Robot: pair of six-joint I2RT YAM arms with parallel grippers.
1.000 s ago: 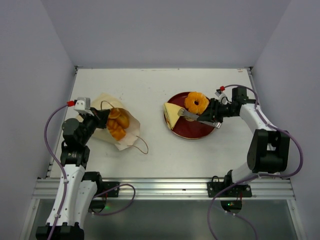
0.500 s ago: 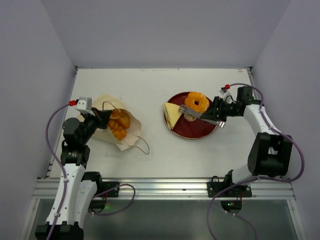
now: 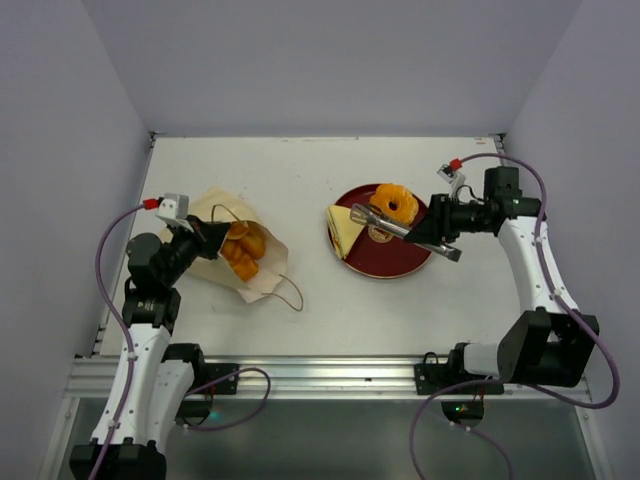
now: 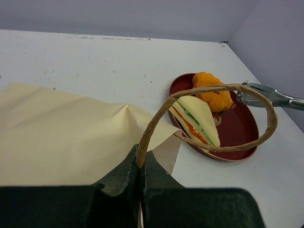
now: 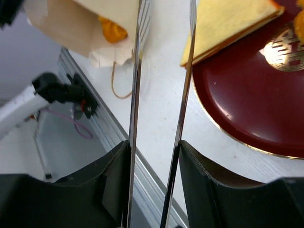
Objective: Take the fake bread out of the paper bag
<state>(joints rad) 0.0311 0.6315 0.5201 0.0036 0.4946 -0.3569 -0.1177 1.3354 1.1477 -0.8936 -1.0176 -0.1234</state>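
Note:
The paper bag (image 3: pixel 262 275) lies on its side at the left, its mouth facing the plate, with orange-golden bread pieces (image 3: pixel 243 252) showing inside. My left gripper (image 3: pixel 205 240) is shut on one brown loop handle (image 4: pixel 209 90) of the bag (image 4: pixel 61 137). A ring doughnut (image 3: pixel 394 205) and a pale sandwich (image 3: pixel 345 230) lie on the red plate (image 3: pixel 400 258). My right gripper (image 3: pixel 437 230) is shut on metal tongs (image 3: pixel 398 227), whose spread tips are empty and hover over the plate beside the doughnut. The tongs (image 5: pixel 137 71) also fill the right wrist view.
The table's near edge with its metal rail (image 5: pixel 109 133) runs under the tongs. The walls close in the table at the back and on both sides. The bag's second handle (image 3: pixel 287 290) lies loose on the table.
My right arm has drawn back and up, lifting the tongs off the plate. My left gripper has moved the bag's handle sideways a little and the bag has shifted slightly.

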